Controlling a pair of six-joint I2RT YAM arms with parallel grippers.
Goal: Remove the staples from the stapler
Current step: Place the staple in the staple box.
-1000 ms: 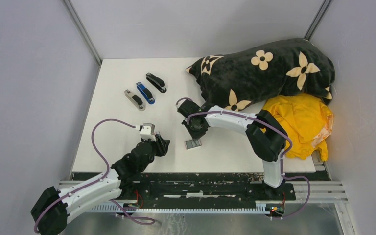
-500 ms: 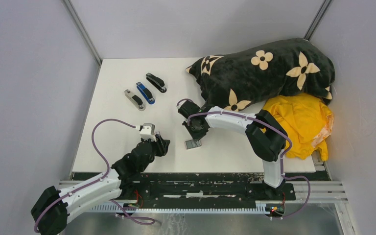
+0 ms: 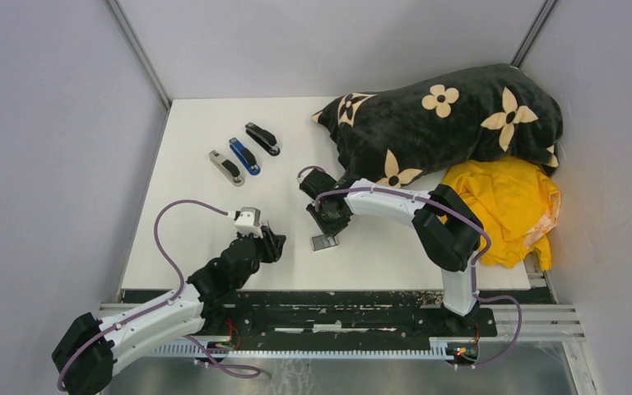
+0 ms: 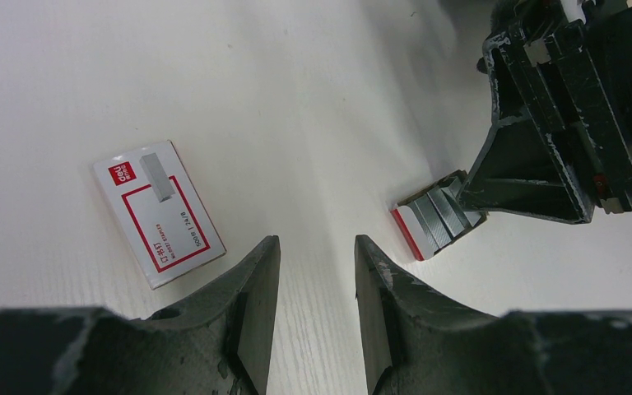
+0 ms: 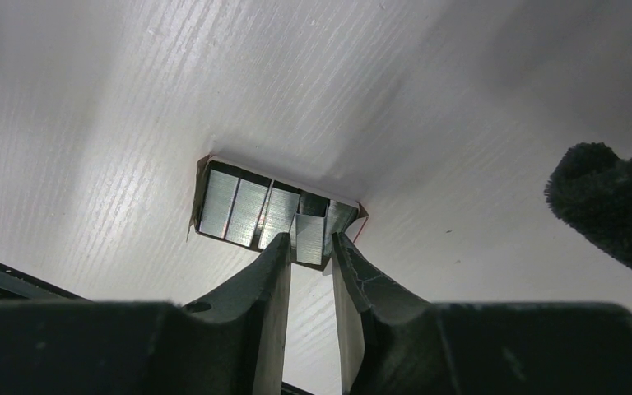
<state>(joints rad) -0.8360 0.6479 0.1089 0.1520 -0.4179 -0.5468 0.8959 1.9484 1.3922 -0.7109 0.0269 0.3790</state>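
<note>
Three staplers lie at the far left of the table: a silver one (image 3: 227,167), a blue one (image 3: 245,156) and a black one (image 3: 262,138). Both grippers are well away from them. My right gripper (image 3: 327,228) (image 5: 310,240) points down at a small open tray (image 3: 324,242) (image 4: 429,224) packed with grey staples (image 5: 247,210). One strip of staples (image 5: 310,230) stands tilted between its fingertips, with a thin gap on each side. My left gripper (image 3: 273,243) (image 4: 317,247) hovers open over bare table, nothing between its fingers.
A white-and-red staple box (image 4: 158,212) lies flat to the left of my left gripper. A black flowered blanket (image 3: 453,115) and a yellow cloth (image 3: 506,202) fill the back right. The table's near edge (image 3: 329,290) is just this side of the grippers.
The small tray under the right gripper has not moved. Both arms stay where they were.
</note>
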